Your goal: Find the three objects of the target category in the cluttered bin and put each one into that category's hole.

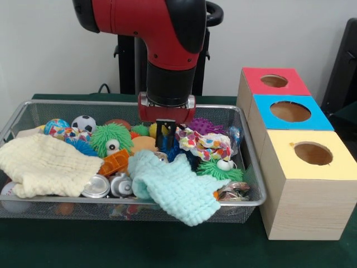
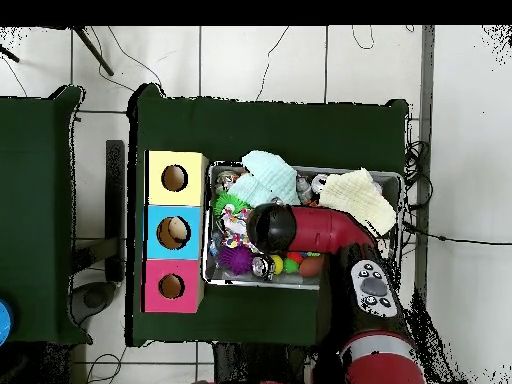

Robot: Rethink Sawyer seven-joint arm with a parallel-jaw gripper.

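Front view
Arm: the red and black arm [image 1: 167,50] came down from above into the middle of the wire basket [image 1: 254,178].
Tool: the tool [image 1: 165,137] hung low among the toys, its dark tip just above a blue spiky toy [image 1: 172,151]; whether its fingers were apart or together could not be told.
Basket: it stood on the green counter [image 1: 167,245], full of mixed things.
Cloths: a cream cloth [image 1: 47,164] lay over the picture's left part of the basket; a mint cloth [image 1: 175,187] lay at the front, one corner hanging over the rim.
Toys: a green fuzzy ball with an eye [image 1: 111,139] sat left of the tool, a second green fuzzy one [image 1: 218,169] right of it, and a purple spiky ball [image 1: 205,125] behind.
Balls: a soccer ball [image 1: 84,123] and a globe ball [image 1: 56,125] lay at the back left.
Cans: two metal cans [image 1: 109,186] lay side by side between the cloths, beside an orange block [image 1: 114,163].
Patterned cloth: a flowered piece [image 1: 205,145] lay just right of the tool.
Boxes: three wooden boxes stood in a row right of the basket, each with a round hole: yellow top [image 1: 312,153] nearest, blue top [image 1: 290,111] in the middle, red top [image 1: 274,81] farthest.

Overhead view
Arm: it [image 2: 320,230] reached over the basket [image 2: 212,225], hiding the tool.
Boxes: yellow [image 2: 175,178], blue [image 2: 175,232] and red [image 2: 172,286] lay in a line touching one another, just beside the basket.
Target things: which things belonged to the wanted group could not be told; all the clutter lay in the basket.
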